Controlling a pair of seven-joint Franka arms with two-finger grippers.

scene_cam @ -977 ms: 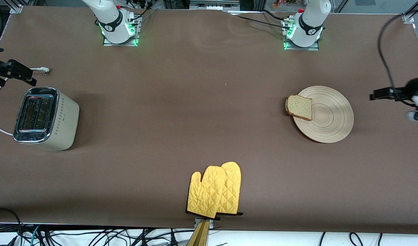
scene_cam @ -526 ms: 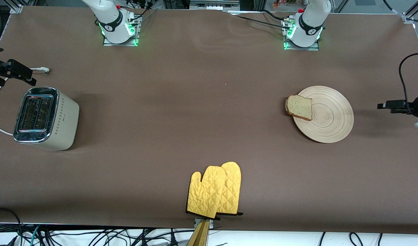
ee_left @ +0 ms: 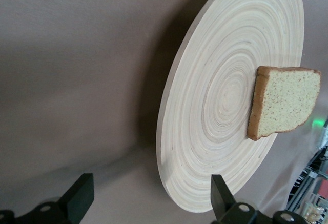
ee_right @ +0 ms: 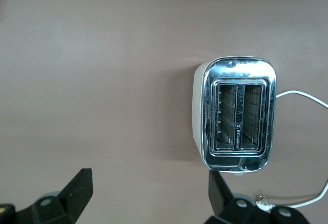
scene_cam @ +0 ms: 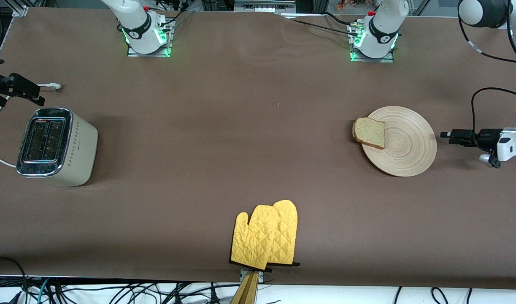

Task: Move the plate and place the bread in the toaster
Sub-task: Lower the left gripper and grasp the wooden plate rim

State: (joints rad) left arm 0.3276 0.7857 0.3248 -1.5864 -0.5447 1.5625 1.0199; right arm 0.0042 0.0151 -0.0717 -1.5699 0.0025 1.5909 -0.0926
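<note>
Wooden plate [scene_cam: 403,141] awaits: left gripper [scene_cam: 447,136], fingers apart, should probably slide low around its rim without jostling bread [scene_cam: 370,132]; right gripper [scene_cam: 17,86] waits, fingers apart, by toaster [scene_cam: 55,145].

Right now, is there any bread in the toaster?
No, both slots of the toaster are empty; the bread lies on the plate.

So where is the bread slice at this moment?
The bread lies on the plate, overhanging the rim that faces the right arm's end of the table. In the front view, the plate sits toward the left arm's end, close to the open left gripper.
</note>
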